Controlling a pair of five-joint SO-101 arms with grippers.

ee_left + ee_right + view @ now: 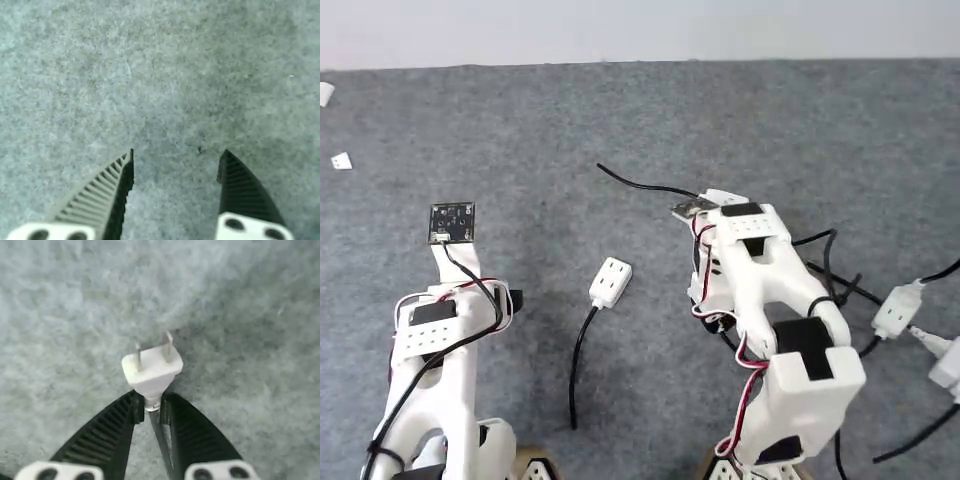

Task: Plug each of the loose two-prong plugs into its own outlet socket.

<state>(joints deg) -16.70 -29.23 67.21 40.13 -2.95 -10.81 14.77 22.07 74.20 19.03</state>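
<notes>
My right gripper (151,402) is shut on the neck of a white two-prong plug (152,367), whose prongs point away from the wrist over the grey carpet. From above, that plug (688,209) sits at the tip of the right arm, and its black cable (640,184) trails off to the right, under the arm. A white outlet socket (610,282) with a black cord lies on the carpet between the two arms. My left gripper (177,157) is open over bare carpet with nothing between its fingers.
More white sockets (897,308) with black cords lie tangled at the right edge, beside the right arm's base. Two small white scraps (340,160) sit at the far left. A pale wall borders the grey carpet (520,120) at the back.
</notes>
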